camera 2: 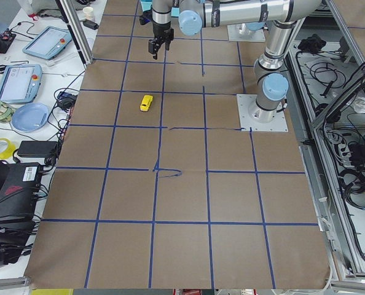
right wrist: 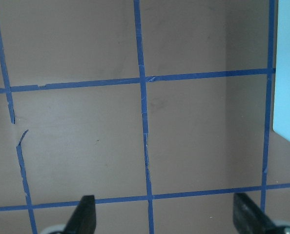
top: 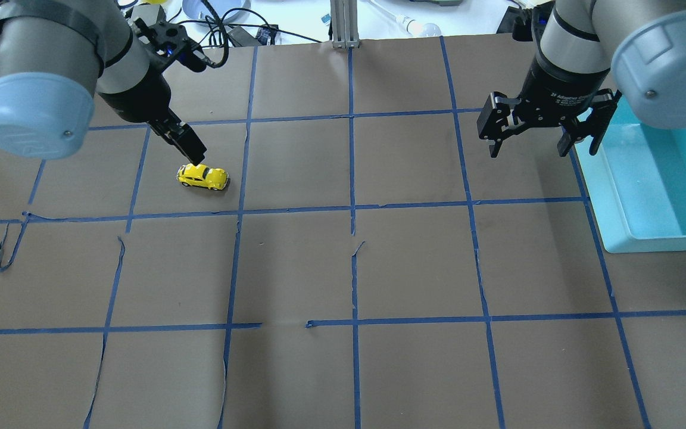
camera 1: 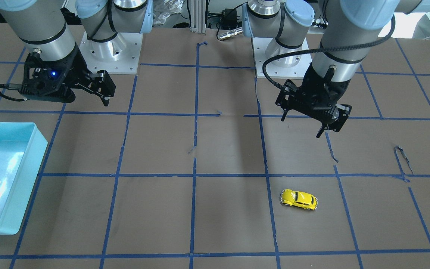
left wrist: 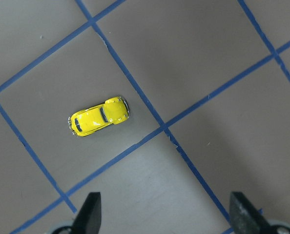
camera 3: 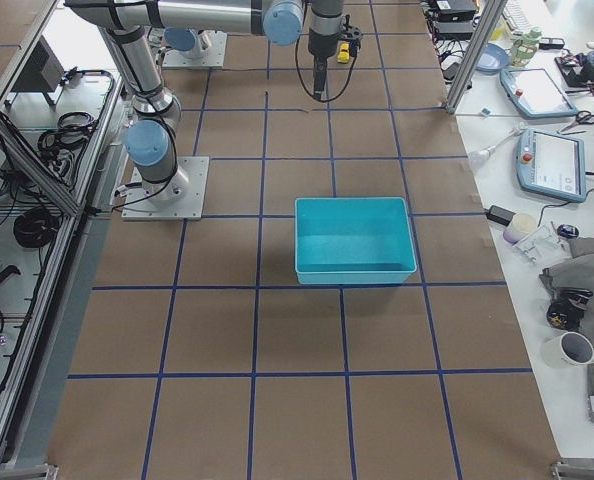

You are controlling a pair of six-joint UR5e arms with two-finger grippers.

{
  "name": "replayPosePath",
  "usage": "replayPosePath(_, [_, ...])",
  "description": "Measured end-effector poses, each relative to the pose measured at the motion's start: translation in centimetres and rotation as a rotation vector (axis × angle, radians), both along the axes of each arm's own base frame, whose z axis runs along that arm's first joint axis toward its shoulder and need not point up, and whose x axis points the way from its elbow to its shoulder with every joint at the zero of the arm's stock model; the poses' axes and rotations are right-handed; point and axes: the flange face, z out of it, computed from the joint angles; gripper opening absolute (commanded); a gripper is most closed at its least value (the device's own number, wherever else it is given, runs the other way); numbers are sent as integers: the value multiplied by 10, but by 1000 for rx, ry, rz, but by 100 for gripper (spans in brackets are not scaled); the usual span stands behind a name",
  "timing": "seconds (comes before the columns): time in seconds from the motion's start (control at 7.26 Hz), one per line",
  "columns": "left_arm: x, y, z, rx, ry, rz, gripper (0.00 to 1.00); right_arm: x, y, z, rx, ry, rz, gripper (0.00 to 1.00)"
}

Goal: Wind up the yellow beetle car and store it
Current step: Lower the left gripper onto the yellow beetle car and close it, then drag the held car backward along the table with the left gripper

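The yellow beetle car (camera 1: 299, 199), glossy and rounded with dark windows, sits upright on the desk (camera 1: 162, 149). The left fingers (left wrist: 90, 214) and right fingers (right wrist: 85, 214) are spread wide, holding nothing.

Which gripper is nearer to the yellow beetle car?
Left. The left gripper hovers high above the table, away from the yellow beetle car, not touching; the right gripper is far across the table, beside the teal bin.

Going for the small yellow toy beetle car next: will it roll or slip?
The small glossy yellow beetle car stands on its wheels, so an end-on nudge would probably roll it. Its rounded, shiny body looks slippery; the left gripper's fingers may slide unless they close across its sides. It looks rigid and low, unlikely to tip.
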Motion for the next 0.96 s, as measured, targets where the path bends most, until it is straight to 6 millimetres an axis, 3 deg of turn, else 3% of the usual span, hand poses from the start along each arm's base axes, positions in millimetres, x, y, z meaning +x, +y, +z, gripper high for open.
replayPosePath(0.28, [10,-12,-66,-1,-21,-353,89,0,0,0,1,0,0,100])
replayPosePath(0.55, [15,-37,-124,7,-45,-689,88,0,0,0,1,0,0,100])
replayPosePath(0.69, [18,-50,-146,1,-58,-812,83,0,0,-1,2,1,0,100])
replayPosePath(0.96, [24,-73,-174,-13,-81,-982,83,0,0,-1,3,1,0,100])
